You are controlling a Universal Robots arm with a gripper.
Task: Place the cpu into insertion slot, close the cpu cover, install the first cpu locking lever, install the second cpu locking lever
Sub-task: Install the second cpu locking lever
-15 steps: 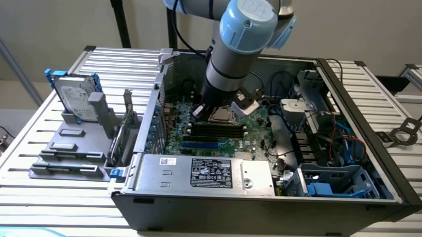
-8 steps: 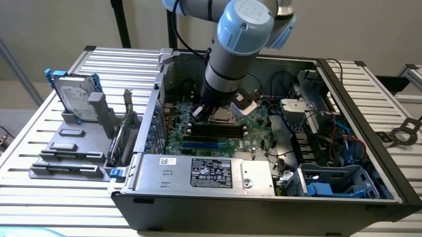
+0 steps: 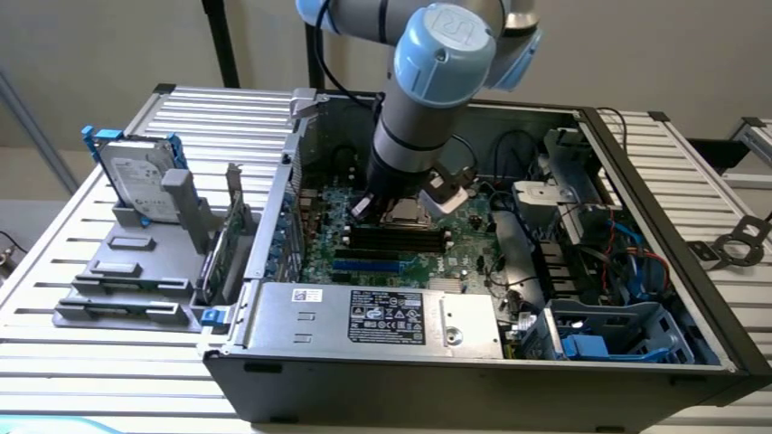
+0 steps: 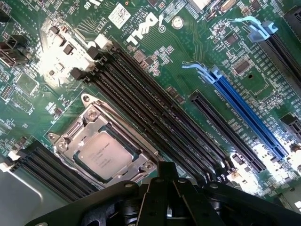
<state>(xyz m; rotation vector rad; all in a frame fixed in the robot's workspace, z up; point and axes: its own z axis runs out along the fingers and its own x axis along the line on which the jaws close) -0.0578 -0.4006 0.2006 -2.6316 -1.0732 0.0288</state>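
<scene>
With the cpu [image 4: 104, 157] seated in its socket beneath the cpu cover [image 4: 101, 146], I hold my claw [image 4: 170, 181], clenched and empty, close above; lever work demands a squarely aligned approach.

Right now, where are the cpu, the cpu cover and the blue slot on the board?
cpu [image 4: 104, 154]: wrist view, middle of its silvery top.
cpu cover [image 4: 123, 126]: wrist view, metal frame edge beside the chip.
blue slot [image 4: 244, 113]: wrist view, middle of the long blue connector.
</scene>
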